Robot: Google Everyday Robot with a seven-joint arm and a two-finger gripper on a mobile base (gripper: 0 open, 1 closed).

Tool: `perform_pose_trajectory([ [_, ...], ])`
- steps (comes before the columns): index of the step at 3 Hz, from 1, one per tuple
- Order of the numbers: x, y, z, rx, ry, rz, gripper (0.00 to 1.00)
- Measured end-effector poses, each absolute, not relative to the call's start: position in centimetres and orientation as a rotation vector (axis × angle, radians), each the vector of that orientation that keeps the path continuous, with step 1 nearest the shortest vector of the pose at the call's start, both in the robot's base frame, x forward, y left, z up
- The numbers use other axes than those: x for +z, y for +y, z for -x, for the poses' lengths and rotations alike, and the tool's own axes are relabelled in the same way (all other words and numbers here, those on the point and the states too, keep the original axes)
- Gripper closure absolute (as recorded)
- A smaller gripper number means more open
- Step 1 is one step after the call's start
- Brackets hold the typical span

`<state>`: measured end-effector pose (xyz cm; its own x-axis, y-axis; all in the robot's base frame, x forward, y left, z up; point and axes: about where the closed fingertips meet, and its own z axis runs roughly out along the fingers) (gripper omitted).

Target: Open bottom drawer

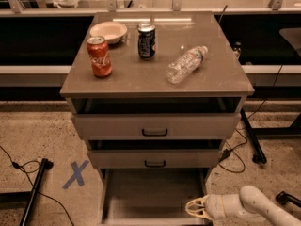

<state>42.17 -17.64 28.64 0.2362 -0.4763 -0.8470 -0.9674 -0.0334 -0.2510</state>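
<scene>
The bottom drawer [150, 194] is the lowest of three grey drawers and stands pulled far out, with its bare inside floor showing. Its front lies at the lower edge of the view, and its handle is out of view. My gripper [195, 207] is white and sits low at the drawer's right front corner, by its right side wall. My arm [254, 204] reaches in from the lower right.
The top drawer [155, 125] and middle drawer [155, 158] are each pulled out a little. On the cabinet top stand a red can [99, 56], a dark can [146, 41], a bowl [108, 31] and a lying plastic bottle [186, 64]. A blue X [75, 174] and cables lie on the floor.
</scene>
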Motion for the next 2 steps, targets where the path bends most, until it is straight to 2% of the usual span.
perform_pose_trajectory([
  [2,34.0,-21.3,-40.1,0.656,1.387,1.544,0.33],
])
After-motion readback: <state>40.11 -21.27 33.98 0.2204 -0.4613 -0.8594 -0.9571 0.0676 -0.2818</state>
